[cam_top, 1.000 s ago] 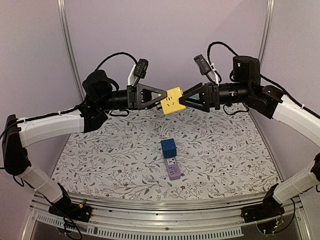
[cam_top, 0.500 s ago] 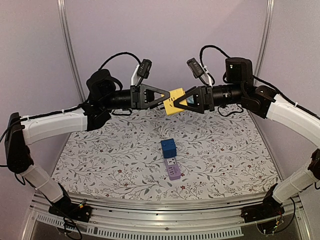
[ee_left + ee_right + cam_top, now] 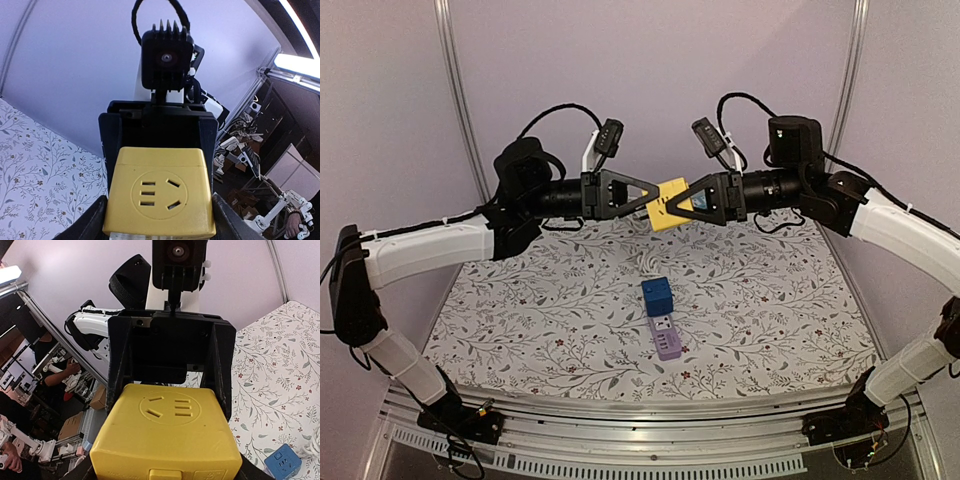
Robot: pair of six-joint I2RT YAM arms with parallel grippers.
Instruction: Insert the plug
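Observation:
A yellow cube socket adapter (image 3: 670, 203) hangs in mid-air above the far part of the table. My left gripper (image 3: 650, 196) is shut on it from the left and my right gripper (image 3: 684, 206) closes on it from the right. In the left wrist view the cube (image 3: 160, 192) fills the space between my fingers (image 3: 92, 222), socket face toward the camera. In the right wrist view the cube (image 3: 165, 440) sits between my fingers (image 3: 247, 471) the same way. A blue cube plug (image 3: 657, 296) sits at the far end of a purple power strip (image 3: 667, 339) on the table.
A white cable (image 3: 647, 262) runs back from the blue cube across the floral table cover (image 3: 520, 320). The blue cube also shows in the right wrist view (image 3: 282, 461). Metal frame posts (image 3: 460, 110) stand at the back corners.
My right gripper has moved left onto the yellow cube. The blue cube and purple strip have not moved.

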